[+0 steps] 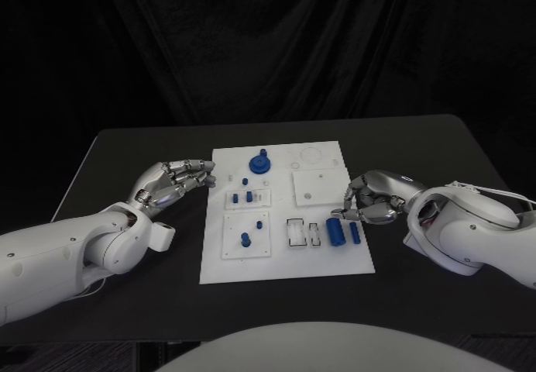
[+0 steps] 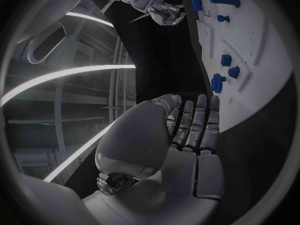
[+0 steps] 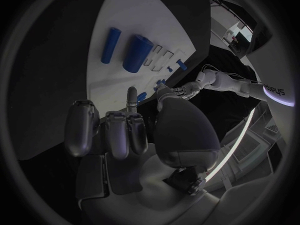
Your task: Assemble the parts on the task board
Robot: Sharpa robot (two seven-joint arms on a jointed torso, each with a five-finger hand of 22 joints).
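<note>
The white task board (image 1: 285,260) lies mid-table. A blue round gear-like part (image 1: 259,163) stands near its far edge, and small blue parts (image 1: 240,198) sit in its left plates. A thick blue cylinder (image 1: 334,231) and a slim one (image 1: 354,232) lie near its right edge. My right hand (image 1: 374,198) hovers just beyond them with fingers curled in, holding nothing. In the right wrist view both cylinders (image 3: 136,53) lie ahead of the hand (image 3: 125,130). My left hand (image 1: 179,182) is beside the board's left edge, with its fingers (image 2: 197,122) stretched out and empty.
The black table (image 1: 134,155) runs around the board, with bare surface on both sides. My right hand (image 2: 159,7) appears across the board (image 2: 250,70) in the left wrist view. Dark curtain hangs behind the table.
</note>
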